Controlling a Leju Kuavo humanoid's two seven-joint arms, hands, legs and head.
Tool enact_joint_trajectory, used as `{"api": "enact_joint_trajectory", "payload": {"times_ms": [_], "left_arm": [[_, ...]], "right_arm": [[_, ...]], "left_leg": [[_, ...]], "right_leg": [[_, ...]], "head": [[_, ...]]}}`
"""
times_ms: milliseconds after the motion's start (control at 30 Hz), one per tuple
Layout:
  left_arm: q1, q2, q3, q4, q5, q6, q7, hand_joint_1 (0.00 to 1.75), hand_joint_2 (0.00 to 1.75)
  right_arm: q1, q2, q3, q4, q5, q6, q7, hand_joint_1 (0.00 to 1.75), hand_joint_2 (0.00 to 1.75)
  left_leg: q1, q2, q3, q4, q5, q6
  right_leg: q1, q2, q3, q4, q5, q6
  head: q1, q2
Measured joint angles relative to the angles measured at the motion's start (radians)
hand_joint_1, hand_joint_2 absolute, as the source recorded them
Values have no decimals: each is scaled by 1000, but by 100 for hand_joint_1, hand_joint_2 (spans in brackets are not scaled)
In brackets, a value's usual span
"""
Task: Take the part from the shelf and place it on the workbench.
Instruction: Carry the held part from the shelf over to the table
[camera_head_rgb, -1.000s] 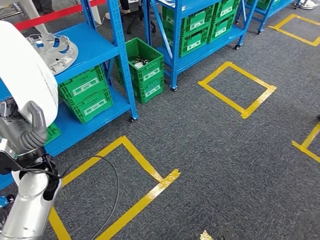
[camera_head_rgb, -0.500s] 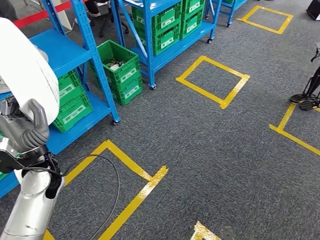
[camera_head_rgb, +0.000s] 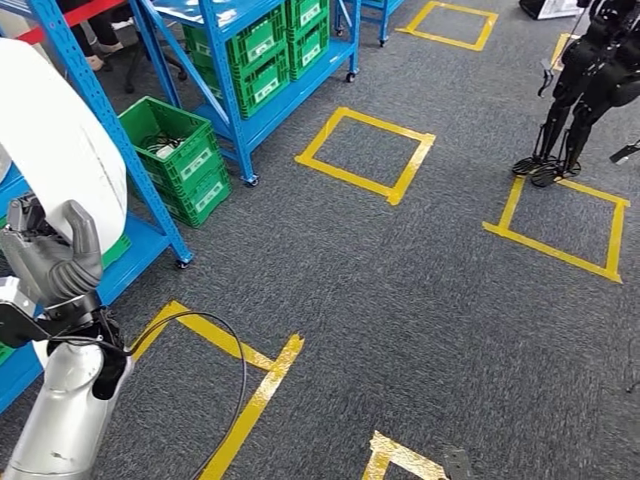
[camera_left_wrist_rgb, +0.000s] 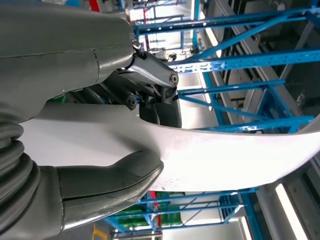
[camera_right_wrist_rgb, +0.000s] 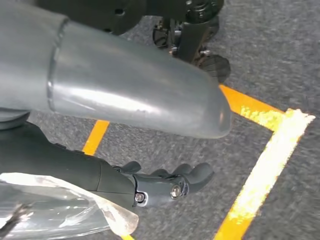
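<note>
The part (camera_head_rgb: 60, 130) is a large white curved panel, held up at the left of the head view. My left hand (camera_head_rgb: 53, 265) grips its lower edge, grey thumb wrapped over the front. The left wrist view has the white panel (camera_left_wrist_rgb: 226, 155) clamped between the thick thumb and the darker fingers (camera_left_wrist_rgb: 158, 75) of that hand (camera_left_wrist_rgb: 109, 180). My right hand (camera_right_wrist_rgb: 162, 185) hangs low over the carpet, its dark fingers stretched out and slightly curved with nothing in them.
Blue shelves (camera_head_rgb: 151, 170) with green crates (camera_head_rgb: 177, 155) stand at the left and back. Yellow tape squares (camera_head_rgb: 370, 150) mark the grey carpet. A black legged robot (camera_head_rgb: 589, 80) stands at the far right. A black cable (camera_head_rgb: 226, 370) loops by my left arm.
The whole picture has shifted: the camera has swung right, so the shelves slid left and the black robot came into view. My left hand still holds the white panel the same way.
</note>
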Motion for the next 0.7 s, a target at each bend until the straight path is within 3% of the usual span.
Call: {"api": "enact_joint_trajectory", "payload": {"times_ms": [67, 100, 133, 200, 267, 300, 333, 367, 433, 500, 567, 633, 700], "left_arm": [[-2, 0, -1, 0, 0, 0, 0, 175, 175], [-3, 0, -2, 0, 0, 1, 0, 175, 175], [-4, 0, -2, 0, 0, 1, 0, 175, 175], [-4, 0, -2, 0, 0, 1, 0, 175, 175], [-2, 0, -2, 0, 0, 1, 0, 175, 175], [-2, 0, -3, 0, 0, 1, 0, 175, 175], [-2, 0, -3, 0, 0, -1, 0, 175, 175], [-3, -1, -3, 0, -2, -3, 0, 175, 175], [-11, -5, -7, 0, -12, -10, 2, 175, 175], [-23, -13, -16, 0, -29, -18, 9, 175, 175], [-35, -25, -28, 0, -45, -22, 23, 175, 175], [-47, -36, -34, 0, -55, -22, 42, 175, 175], [-57, -43, -35, 1, -55, -23, 59, 175, 175]], "right_arm": [[6, 0, 0, 0, 0, -1, 0, 0, 0], [8, 0, 0, 0, 0, -1, 0, 0, 0], [8, 0, 0, 1, 0, -2, 0, 0, 0], [5, 0, 0, 1, 1, -4, 0, 0, 0], [4, 0, 0, 1, 0, -5, 0, 0, 0], [4, 0, 0, 1, -1, -6, 0, 0, 0], [5, 1, 0, 1, -2, -8, 0, 0, 0], [5, 1, -1, 1, -5, -10, 1, 0, 0], [5, 1, -5, 1, -11, -18, 4, 0, 0], [7, 2, -12, 0, -23, -24, 7, 0, 0], [11, 1, -23, -1, -38, -29, 6, 0, 0], [13, 1, -35, -6, -48, -30, 6, 0, 0], [12, 1, -42, -11, -44, -29, 16, 0, 0]], "left_leg": [[2, 18, 4, -13, 4, 3], [4, 28, 7, -20, 8, 7], [6, 39, 10, -27, 11, 10], [6, 63, 11, -30, 13, 13], [4, 87, 12, -29, 11, 13], [4, 98, 12, -28, 9, 12], [4, 109, 13, -27, 7, 10], [4, 119, 15, -26, 4, 7], [-1, 134, 18, -23, -2, -1], [-7, 146, 19, -21, -4, -9], [-4, 154, 21, -19, -9, -18], [1, 123, 6, 25, -44, -26], [4, 79, -48, 151, -111, -29]], "right_leg": [[-1, 4, -8, 0, 0, 13], [1, -14, -18, 16, -11, 17], [2, -40, -37, 51, -33, 21], [0, -93, -101, 182, -94, 29], [-4, -109, -150, 279, -123, 37], [-6, -113, -145, 271, -109, 39], [-7, -119, -119, 223, -81, 41], [-8, -133, -79, 148, -47, 41], [-3, -167, -11, 25, -10, 33], [3, -175, 5, -4, -10, 18], [2, -153, 4, -6, -6, 5], [-2, -132, 5, -9, -3, -6], [-3, -109, 6, -10, -2, -14]], "head": [[-1, 0], [1, 0], [4, 0], [9, 0], [9, 0], [9, 0], [9, 0], [9, 0], [8, 0], [7, 0], [7, 0], [5, 0], [1, 0]]}}
